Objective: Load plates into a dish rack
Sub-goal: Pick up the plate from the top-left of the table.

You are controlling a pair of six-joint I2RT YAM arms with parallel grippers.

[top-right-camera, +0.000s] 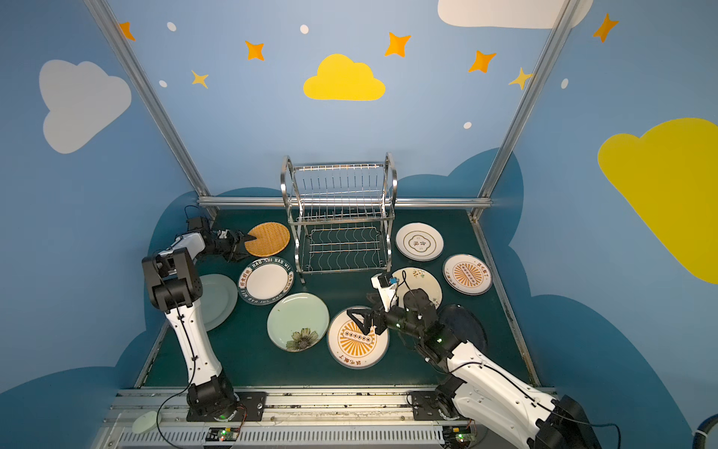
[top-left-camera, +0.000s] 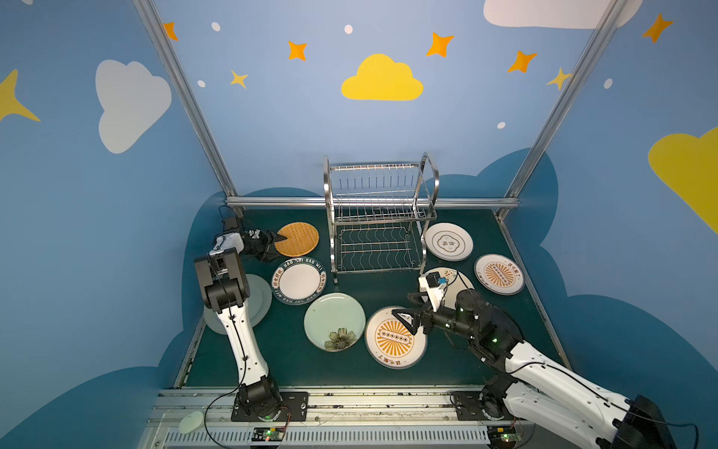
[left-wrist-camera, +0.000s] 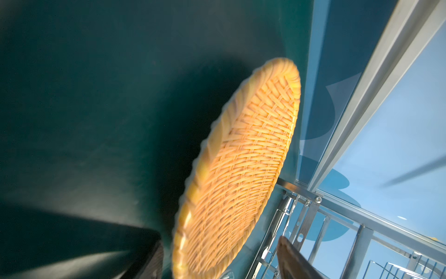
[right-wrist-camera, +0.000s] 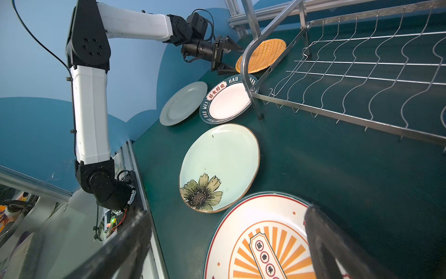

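Note:
The dish rack (top-left-camera: pixel 379 217) (top-right-camera: pixel 338 217) stands at the back middle of the table with no plates in it. The woven orange plate (top-left-camera: pixel 301 239) (left-wrist-camera: pixel 241 169) lies left of it. My left gripper (top-left-camera: pixel 280 247) (left-wrist-camera: pixel 219 263) is open, its fingers straddling that plate's left rim with a gap on each side. Near the front lies an orange-sunburst plate (top-left-camera: pixel 388 346) (right-wrist-camera: pixel 265 241). My right gripper (top-left-camera: pixel 404 320) (right-wrist-camera: pixel 224 253) hovers open high above it, holding nothing.
More plates lie flat on the green table: the green-lettered one (top-left-camera: pixel 298 280), the flower one (top-left-camera: pixel 334 320), a pale green one (top-left-camera: pixel 258 295) under the left arm, a cream one (top-left-camera: pixel 448 241), another sunburst one (top-left-camera: pixel 499 274) and a dark navy one (top-right-camera: pixel 466 322).

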